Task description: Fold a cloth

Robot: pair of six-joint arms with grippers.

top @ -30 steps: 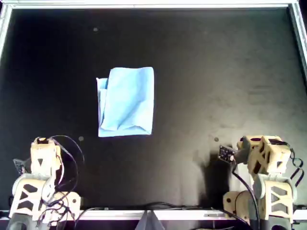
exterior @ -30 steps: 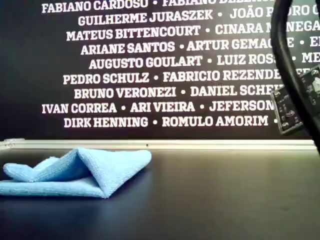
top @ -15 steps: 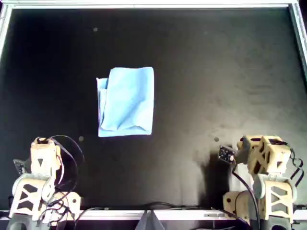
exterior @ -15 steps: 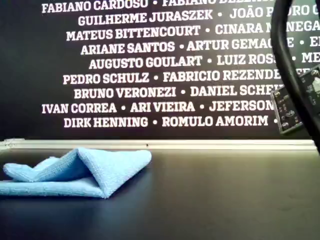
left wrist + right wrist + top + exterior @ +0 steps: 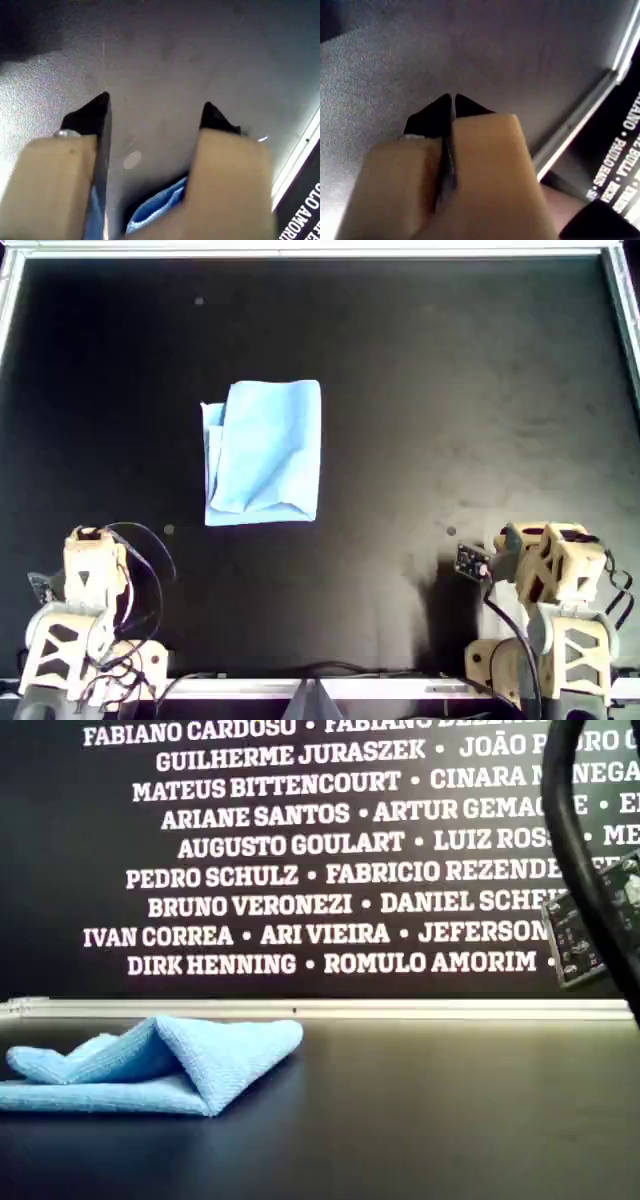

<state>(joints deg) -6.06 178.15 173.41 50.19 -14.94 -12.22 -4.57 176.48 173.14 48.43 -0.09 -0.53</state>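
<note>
Nothing moved since 1 s ago. Cloth (image 5: 264, 452) lies folded on black table (image 5: 450, 390), 10 o'clock from centre overhead. Left gripper (image 5: 156, 111) jaws wide apart, empty; right gripper (image 5: 453, 99) jaws pressed together, empty.

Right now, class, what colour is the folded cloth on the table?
The cloth is plain light blue, seen best in the overhead view.

Left gripper (image 5: 155, 107) fingers spread; right gripper (image 5: 452, 97) fingers together.
</note>
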